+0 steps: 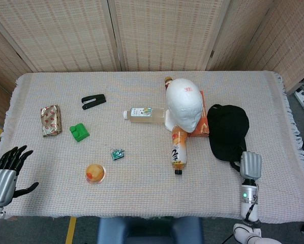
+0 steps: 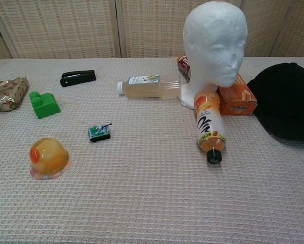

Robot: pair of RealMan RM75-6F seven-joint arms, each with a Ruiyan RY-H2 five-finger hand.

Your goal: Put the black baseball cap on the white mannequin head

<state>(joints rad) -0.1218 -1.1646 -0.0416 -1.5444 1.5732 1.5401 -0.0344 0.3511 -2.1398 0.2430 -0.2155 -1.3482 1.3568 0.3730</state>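
At the worktop's [image 1: 142, 203] near right edge the right hand [image 1: 251, 165] reaches in with its back to the head camera, its fingertips at the near rim of the black baseball cap [image 1: 228, 133]; whether the fingers have closed on the rim cannot be told, as they are hidden under the hand. At the near left corner the left hand [image 1: 5, 173] hovers over the worktop, fingers spread and holding nothing.

A little further in, left of centre, sits an orange jelly cup [image 1: 94, 173], with a small green toy tank [image 1: 117, 153] just beyond it. An orange drink bottle [image 1: 178, 149] lies with its black cap towards the near edge and its base against the white mannequin head [image 1: 184, 103], which stands upright right of centre. The cap lies on the cloth near the right edge, beside an orange box [image 1: 201, 122] that touches the mannequin head. A pale tea bottle [image 1: 143, 115] lies crosswise on the head's left.

Towards the left edge are a green toy block [image 1: 79, 132] and a foil snack pack [image 1: 51, 120]; a black stapler [image 1: 93, 101] lies further back.
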